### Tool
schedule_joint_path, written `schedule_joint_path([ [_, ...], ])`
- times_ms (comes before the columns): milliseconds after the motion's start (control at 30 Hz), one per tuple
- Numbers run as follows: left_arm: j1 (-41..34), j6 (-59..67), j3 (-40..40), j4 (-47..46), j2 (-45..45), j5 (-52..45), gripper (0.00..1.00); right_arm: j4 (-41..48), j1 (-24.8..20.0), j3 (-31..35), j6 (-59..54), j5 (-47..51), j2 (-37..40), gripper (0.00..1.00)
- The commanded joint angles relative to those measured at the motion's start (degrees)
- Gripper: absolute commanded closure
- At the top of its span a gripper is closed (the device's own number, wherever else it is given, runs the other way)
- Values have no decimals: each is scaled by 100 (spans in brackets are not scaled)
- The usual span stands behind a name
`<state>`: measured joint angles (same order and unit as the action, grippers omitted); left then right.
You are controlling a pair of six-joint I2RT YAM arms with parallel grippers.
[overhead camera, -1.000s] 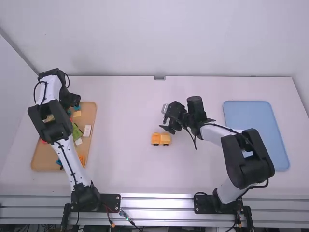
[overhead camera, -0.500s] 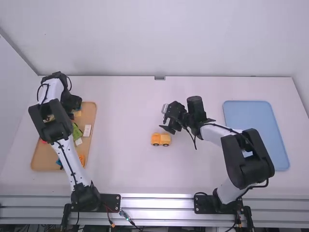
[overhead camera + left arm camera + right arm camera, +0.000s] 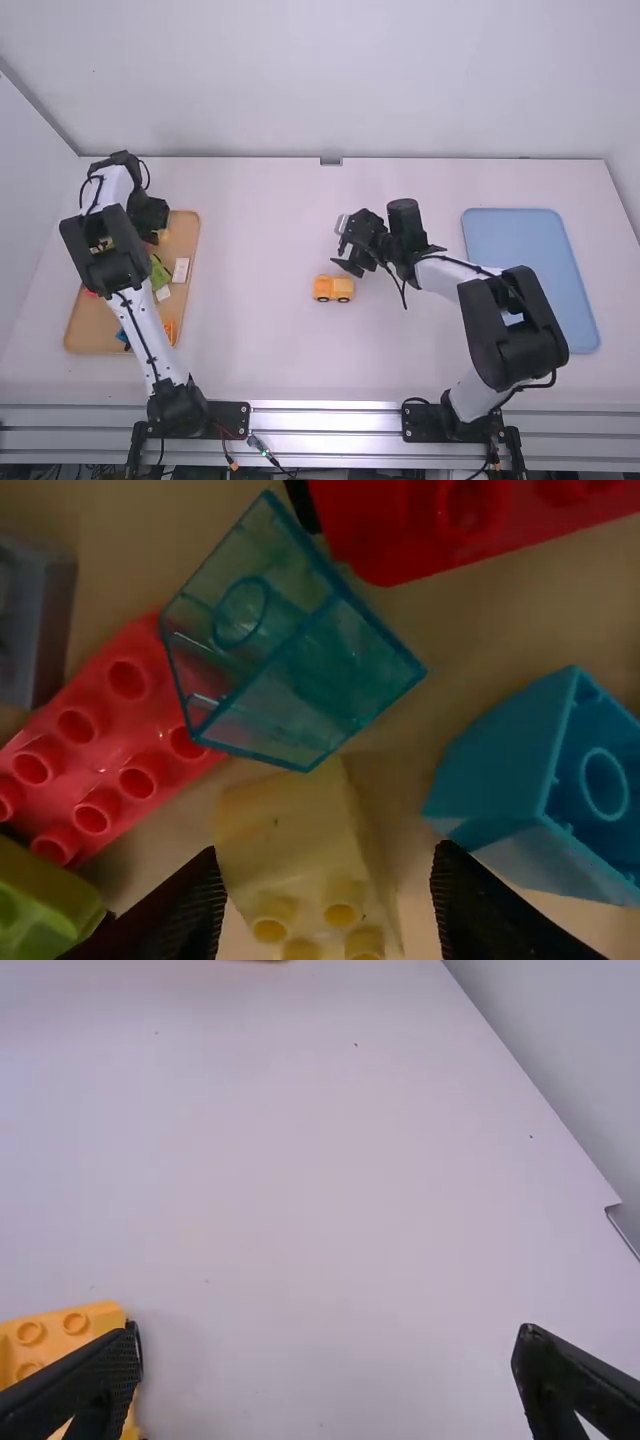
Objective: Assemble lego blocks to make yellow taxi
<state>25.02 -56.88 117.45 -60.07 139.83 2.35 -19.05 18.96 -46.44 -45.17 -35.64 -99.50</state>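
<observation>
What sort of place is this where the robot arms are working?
Probably a robotics lab or test workstation: two arms stand at a metal rail along a white table, with toy building blocks on a tan tray and a blue tray opposite.

Even, bright light covers the white table around the yellow car in the high view, with glare streaking the metal rail on the camera's side of it. The left wrist view is dim; the right one is bright, a faint shadow beside the yellow car.
</observation>
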Motion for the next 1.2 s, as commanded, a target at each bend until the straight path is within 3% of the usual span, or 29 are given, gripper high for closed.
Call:
schedule_joint_path([
  [0,-31,-81,-181,11,0,-44,47,9,17,-122,39,-31,61,1],
  [167,-26,-76,-247,83,0,-127,52,4,17,-122,39,-28,61,1],
  [200,-26,-79,-247,101,0,-131,55,4,17,-122,39,-31,61,1],
  [233,-28,-81,-247,125,0,-127,65,2,17,-122,39,-28,61,1],
  [333,-33,-79,-245,116,0,-146,74,9,17,-122,39,-31,61,1],
  [633,-26,-568,-138,-249,-2,50,75,15,17,-122,39,-31,61,1],
  [800,-28,-568,275,-730,-13,37,85,15,26,-122,39,-31,61,1],
  [900,-81,-573,466,-1012,-122,26,98,17,22,-118,39,-28,61,1],
  [1167,-588,-1497,474,-1694,-686,990,98,37,22,-116,39,-31,61,1],
])
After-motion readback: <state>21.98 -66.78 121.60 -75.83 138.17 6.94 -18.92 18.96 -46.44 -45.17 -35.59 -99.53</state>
